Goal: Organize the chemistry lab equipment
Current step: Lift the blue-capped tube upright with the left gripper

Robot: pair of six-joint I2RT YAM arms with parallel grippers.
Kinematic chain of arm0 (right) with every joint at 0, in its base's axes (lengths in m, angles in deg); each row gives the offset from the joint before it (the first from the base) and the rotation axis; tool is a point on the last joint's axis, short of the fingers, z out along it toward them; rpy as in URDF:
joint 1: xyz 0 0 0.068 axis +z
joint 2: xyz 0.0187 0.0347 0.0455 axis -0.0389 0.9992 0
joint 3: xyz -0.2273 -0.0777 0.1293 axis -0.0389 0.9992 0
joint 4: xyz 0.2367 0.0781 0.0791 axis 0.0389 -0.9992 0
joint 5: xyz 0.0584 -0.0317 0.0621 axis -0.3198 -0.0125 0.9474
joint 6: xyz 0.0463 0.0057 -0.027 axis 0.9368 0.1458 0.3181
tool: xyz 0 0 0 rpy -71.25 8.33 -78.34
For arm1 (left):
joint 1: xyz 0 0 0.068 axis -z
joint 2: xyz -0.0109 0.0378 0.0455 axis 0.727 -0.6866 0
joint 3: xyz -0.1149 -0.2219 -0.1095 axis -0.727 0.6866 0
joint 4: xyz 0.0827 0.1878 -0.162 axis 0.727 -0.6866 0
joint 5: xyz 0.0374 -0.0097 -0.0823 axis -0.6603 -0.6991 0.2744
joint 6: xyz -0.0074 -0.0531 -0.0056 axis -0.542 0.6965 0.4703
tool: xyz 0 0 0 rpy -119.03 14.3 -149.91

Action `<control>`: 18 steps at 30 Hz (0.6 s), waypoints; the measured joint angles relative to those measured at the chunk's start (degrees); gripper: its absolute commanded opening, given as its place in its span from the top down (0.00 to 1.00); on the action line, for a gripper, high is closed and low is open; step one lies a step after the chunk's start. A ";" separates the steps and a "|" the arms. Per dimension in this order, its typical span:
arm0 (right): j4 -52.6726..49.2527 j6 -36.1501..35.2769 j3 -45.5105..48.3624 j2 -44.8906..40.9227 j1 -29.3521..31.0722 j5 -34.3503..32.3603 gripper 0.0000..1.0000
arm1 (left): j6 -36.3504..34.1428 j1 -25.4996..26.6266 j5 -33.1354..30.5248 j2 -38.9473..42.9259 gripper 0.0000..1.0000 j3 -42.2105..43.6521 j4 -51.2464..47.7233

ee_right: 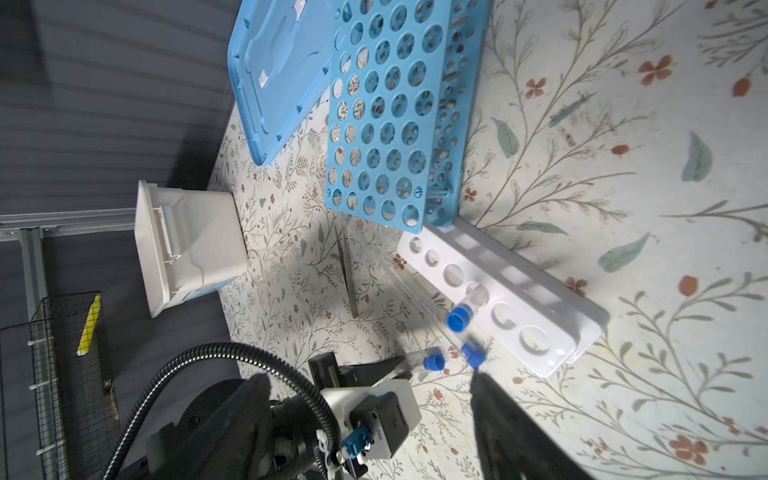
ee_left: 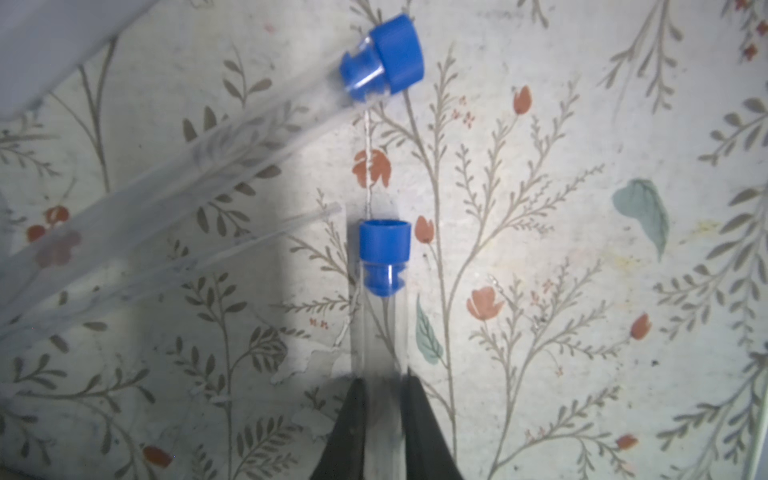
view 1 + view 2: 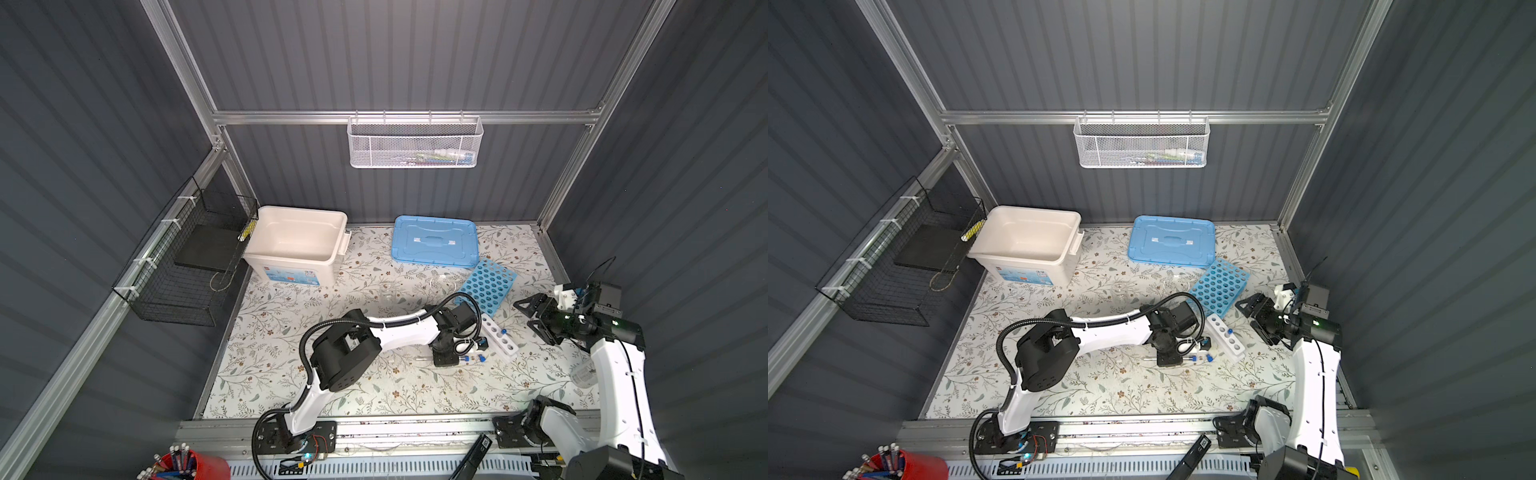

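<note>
In a top view: table (image 3: 332, 386) open from 6 to 9 o'clock; bin (image 3: 297, 241) at 11; right gripper (image 3: 524, 314) spread wide, holding nothing, at 3.
Left wrist: left gripper (image 2: 384, 374) clamped on capped tube (image 2: 382, 328).
Right wrist: white rack (image 1: 498, 291) holds one tilted tube (image 1: 458, 319), just beside blue rack (image 1: 386, 116).

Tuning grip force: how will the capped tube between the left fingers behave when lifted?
The tube looks rigid, clear and smooth, so it may slip in the left gripper. Its round body would probably roll if dropped. It looks empty, so it is likely light, and possibly brittle.
</note>
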 measured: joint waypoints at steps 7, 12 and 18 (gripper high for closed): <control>1.27 0.22 2.10 1.18 0.00 4.96 0.24 | 1.22 -1.81 2.40 2.64 0.85 2.67 0.00; 2.03 0.28 2.27 1.16 0.00 6.99 0.24 | 1.73 -2.38 3.02 5.51 0.86 3.34 0.26; 3.63 0.70 4.02 1.09 0.04 9.77 0.25 | 2.67 -3.13 4.07 8.02 0.86 3.39 1.33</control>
